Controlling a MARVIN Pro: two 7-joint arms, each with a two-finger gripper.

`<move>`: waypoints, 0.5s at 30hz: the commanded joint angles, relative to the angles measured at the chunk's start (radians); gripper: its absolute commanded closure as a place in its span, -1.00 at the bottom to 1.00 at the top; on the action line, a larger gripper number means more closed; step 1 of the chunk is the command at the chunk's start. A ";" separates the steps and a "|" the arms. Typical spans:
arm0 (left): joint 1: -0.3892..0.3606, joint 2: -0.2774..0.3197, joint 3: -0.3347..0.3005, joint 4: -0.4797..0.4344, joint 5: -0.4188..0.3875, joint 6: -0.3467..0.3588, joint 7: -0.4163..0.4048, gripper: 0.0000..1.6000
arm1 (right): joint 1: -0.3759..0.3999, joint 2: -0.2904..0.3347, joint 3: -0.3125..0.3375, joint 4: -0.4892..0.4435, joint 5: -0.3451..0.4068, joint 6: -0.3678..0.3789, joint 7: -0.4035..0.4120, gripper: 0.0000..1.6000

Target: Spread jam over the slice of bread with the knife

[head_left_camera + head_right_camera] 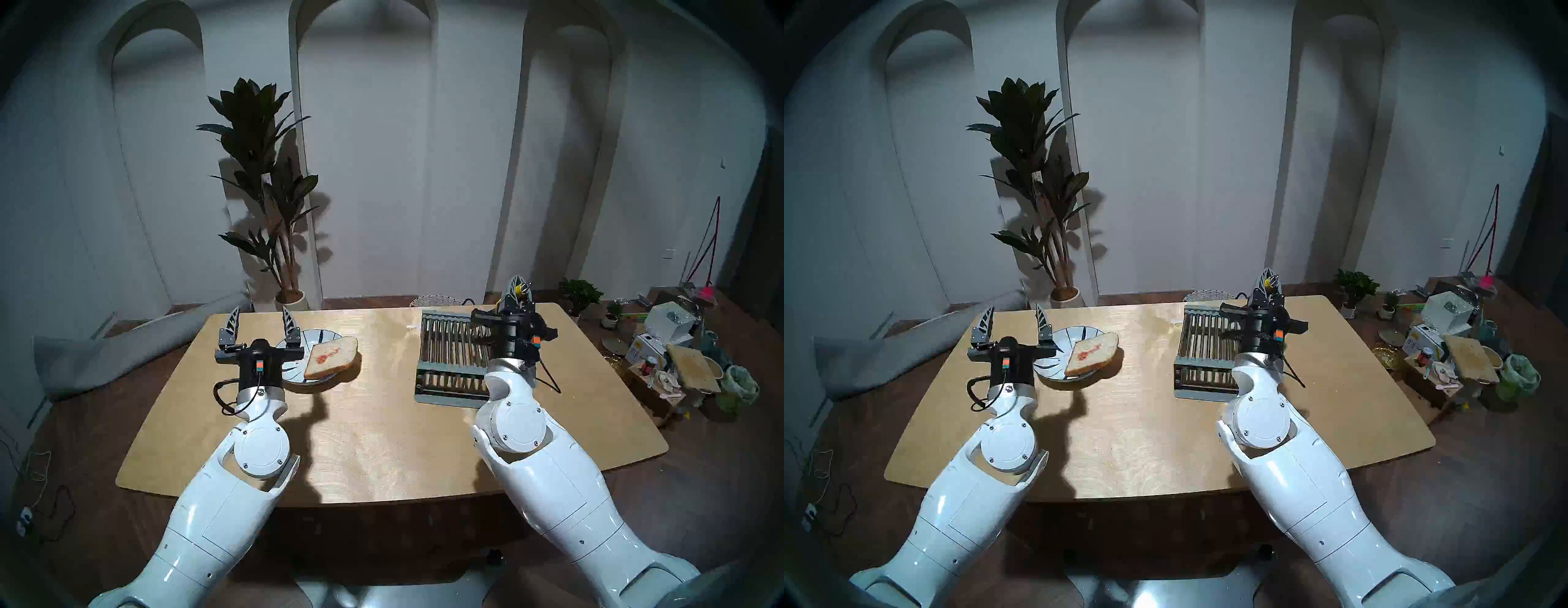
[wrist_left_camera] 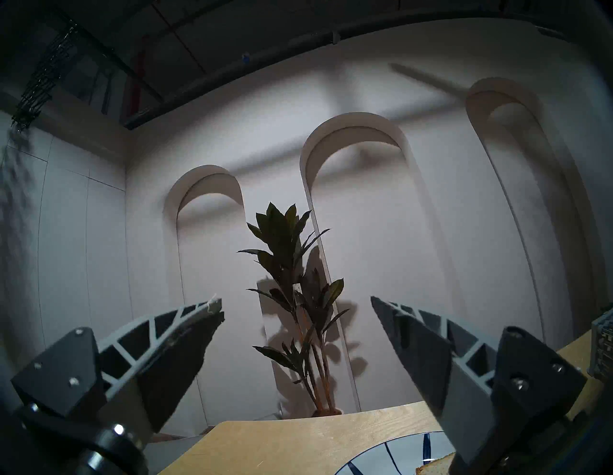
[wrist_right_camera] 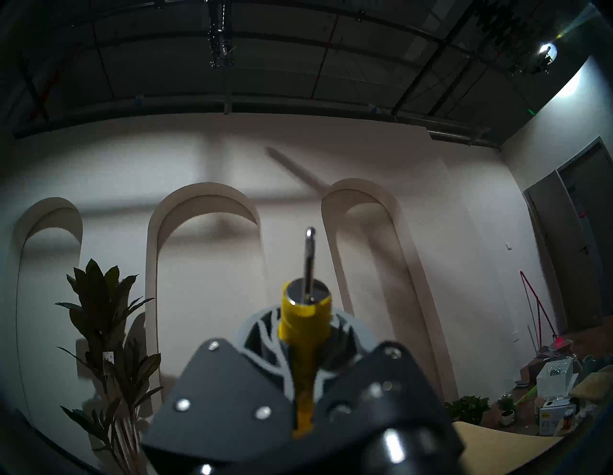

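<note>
Head view, bread: we see the bread [image 1: 331,356] lying tilted on the right side of the plate [image 1: 297,373], its right edge over the rim, left of the middle on the table [image 1: 382,446].
Jam: a small red smear of jam [image 1: 326,356] sits on the slice; most of the crumb is bare.
Knife: our right gripper [image 1: 518,285] is clenched on the knife [image 3: 306,318] by its yellow handle, with the metal end pointing up and away in the right wrist view; we cannot make out the flat of the blade.
Right gripper, place: raised over the far right part of the rack [image 1: 456,356], well apart from the bread.
Left gripper: our left gripper [image 1: 260,318] hangs with fingers [image 2: 185,335] spread wide and nothing between them, just left of the plate and above the table.
Rack: grey, slatted, on the right half of the table.
Plant: a tall plant [image 1: 263,178] stands on the floor beyond the far edge, against the arched wall.
Clutter: boxes and small pots lie on the floor far right.
</note>
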 commanded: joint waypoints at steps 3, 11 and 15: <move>-0.025 -0.004 0.000 -0.010 0.001 0.000 -0.005 -1.00 | -0.010 0.003 0.013 -0.016 -0.032 0.000 -0.030 1.00; -0.035 -0.016 0.001 0.006 -0.009 -0.003 -0.010 -1.00 | -0.021 0.016 0.015 -0.011 -0.006 0.015 -0.024 1.00; -0.039 -0.023 0.002 0.017 -0.005 -0.005 -0.011 -1.00 | -0.019 0.014 0.004 0.012 0.000 -0.002 -0.014 1.00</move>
